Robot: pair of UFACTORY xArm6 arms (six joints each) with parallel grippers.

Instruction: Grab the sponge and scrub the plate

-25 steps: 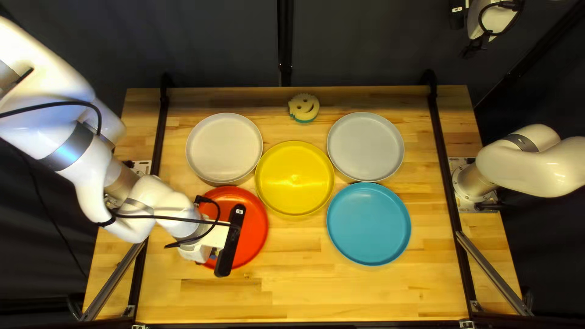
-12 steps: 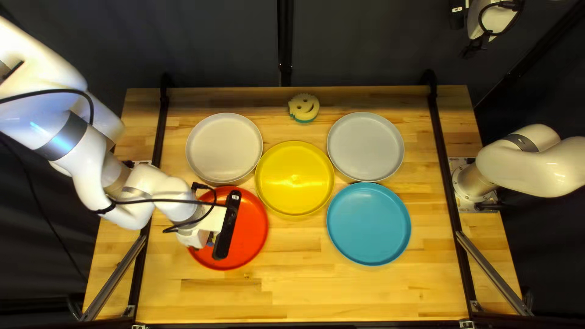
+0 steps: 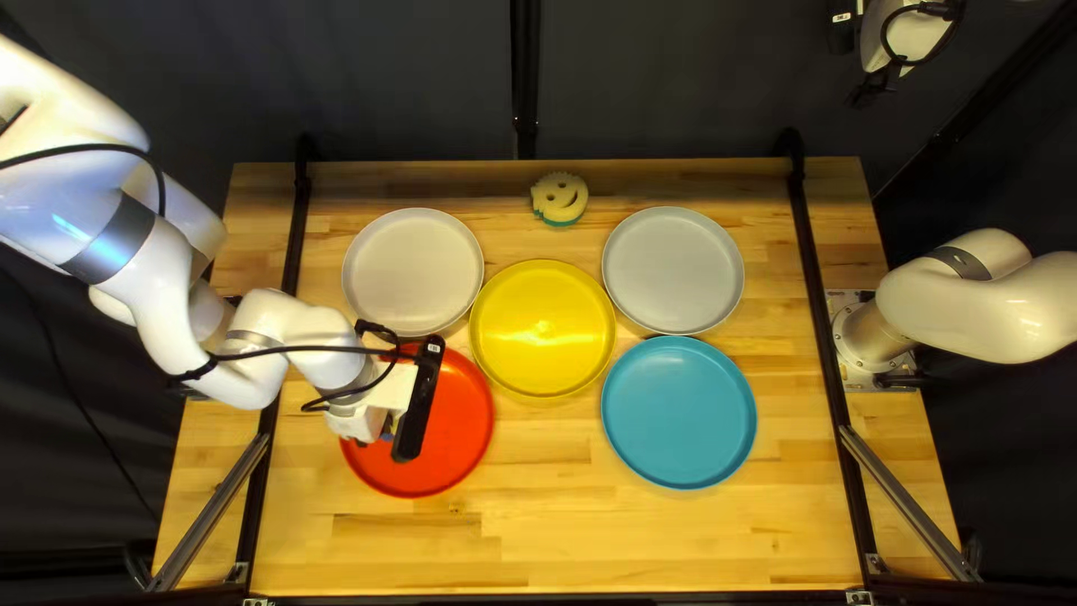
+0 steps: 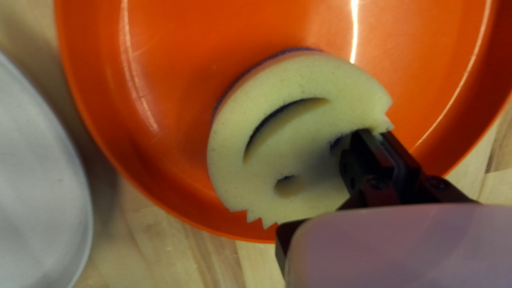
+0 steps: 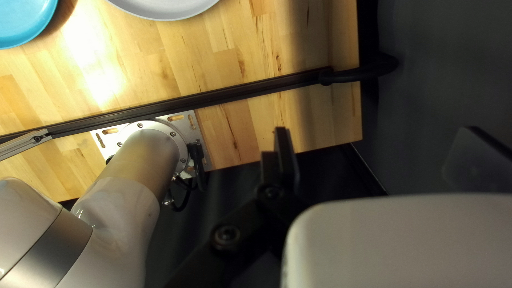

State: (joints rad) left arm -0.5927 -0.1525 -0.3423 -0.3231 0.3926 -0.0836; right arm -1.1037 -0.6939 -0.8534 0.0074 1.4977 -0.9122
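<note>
top left view: centre, yellow plate, glossy plastic; lower left, red plate, glossy plastic; top, curtain, matt cloth; bottom, table, smooth wood

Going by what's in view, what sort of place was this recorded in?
Probably a robotics lab or test station: my left arm and right arm stand at opposite edges of a wooden table, and a dark curtain hangs behind it.

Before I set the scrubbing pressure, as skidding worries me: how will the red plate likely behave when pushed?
The red plate may slide, since no clamp shows at its rim. It seems unlikely to tip, being wide and low. Its glossy, plastic-looking surface suggests something light and fairly stiff.
</note>
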